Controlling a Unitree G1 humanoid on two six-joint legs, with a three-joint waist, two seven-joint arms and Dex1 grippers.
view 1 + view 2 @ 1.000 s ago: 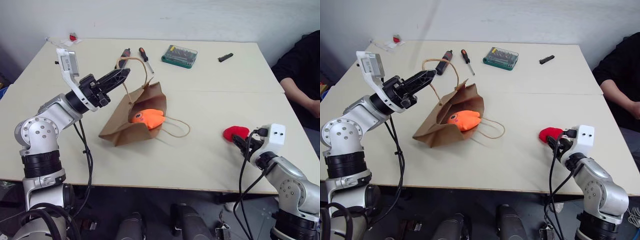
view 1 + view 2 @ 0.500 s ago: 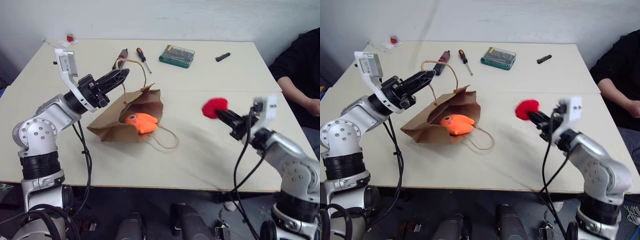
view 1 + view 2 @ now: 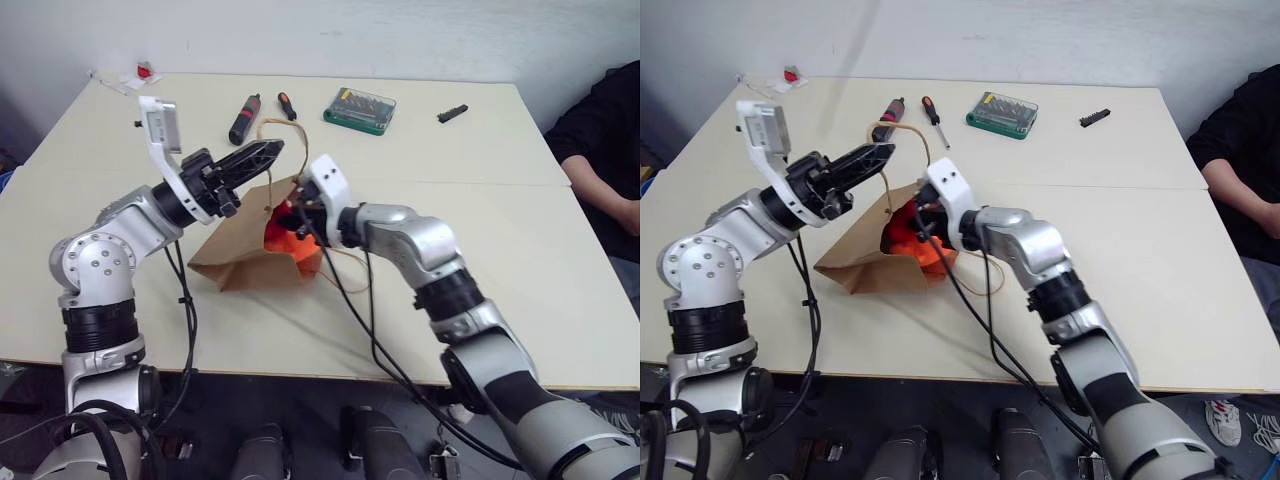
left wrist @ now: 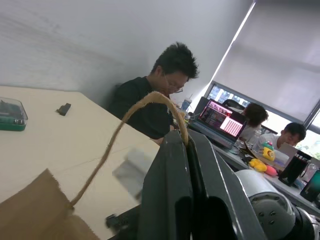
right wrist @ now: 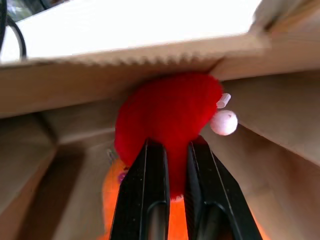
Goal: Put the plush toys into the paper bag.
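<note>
Both claws meet at the paper bag (image 3: 255, 255), which lies on its side on the table (image 3: 480, 250) with its mouth turned toward the right and lifted open. Inside the mouth sits the orange toy (image 5: 112, 197), low against the paper floor, and the red toy (image 5: 167, 120) is just above it, pushed in under the bag's saw-toothed upper edge.

Reaching in from the robot's right side, the right claw (image 5: 170, 155) has its two black fingers (image 5: 147, 175) pressed in on the red toy, pinching its lower end between them, so the toy sticks out past the fingertips into the bag. From the head views the claw's tip is at the bag's opening, with red and orange showing beside it.

Raised above the bag, the left claw (image 3: 262, 155) has its fingers pressed tight together on the upper twisted-paper handle (image 4: 127, 117), which loops up from the bag's rim and disappears between the fingertips; that pull holds the mouth open. The lower handle (image 3: 350, 268) lies slack on the table beside the bag.

Farther back on the table lie a green bit case (image 3: 360, 105), two screwdrivers (image 3: 245, 118), and a small black part (image 3: 452, 114). A person in a dark sleeve (image 3: 600, 140) sits at the table's right edge.
</note>
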